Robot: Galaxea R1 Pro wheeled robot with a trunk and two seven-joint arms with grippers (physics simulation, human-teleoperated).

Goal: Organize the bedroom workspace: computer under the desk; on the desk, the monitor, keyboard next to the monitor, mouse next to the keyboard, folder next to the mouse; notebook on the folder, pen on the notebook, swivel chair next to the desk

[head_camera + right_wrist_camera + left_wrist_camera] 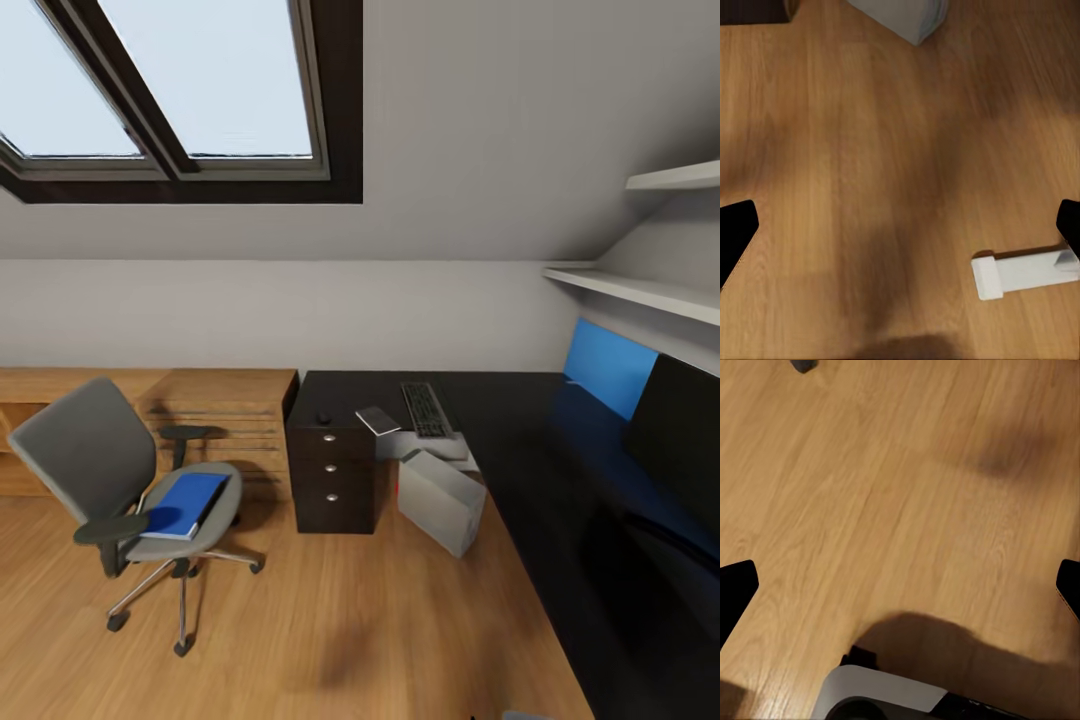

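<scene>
In the head view the swivel chair (120, 490) stands on the wooden floor (330, 620) at the lower left of the frame, well apart from the bench (540, 470). The blue folder (183, 505) lies flat on its grey seat, one corner reaching the front edge.

The black bench runs from the middle of the frame along the right side. On its far end lie the keyboard (427, 409), a small dark notebook (378, 420) just left of it, and the tiny dark mouse (323, 417) further left, above the dark drawer unit (331, 480). The pen is too small to make out. The monitor (678, 440) shows as a black slab at the right edge, standing on the bench in front of a blue wall panel (608, 365). The grey computer (440, 500) sits tilted on the floor at the bench's inner corner, partly beneath the edge. A light-wood dresser (225, 410) stands against the wall behind the chair, with a skylight (170, 90) at the upper left and white shelves (650, 285) at the upper right.

In the left wrist view the left tool (900, 585) hangs over bare floor, its dark fingertips (735, 589) at opposite edges of the frame: spread wide, grasping nothing. In the right wrist view the right tool (900, 225) is likewise released over the floor, with a corner of the computer at the top and the bench's white leg (1020, 274) at the lower right.
</scene>
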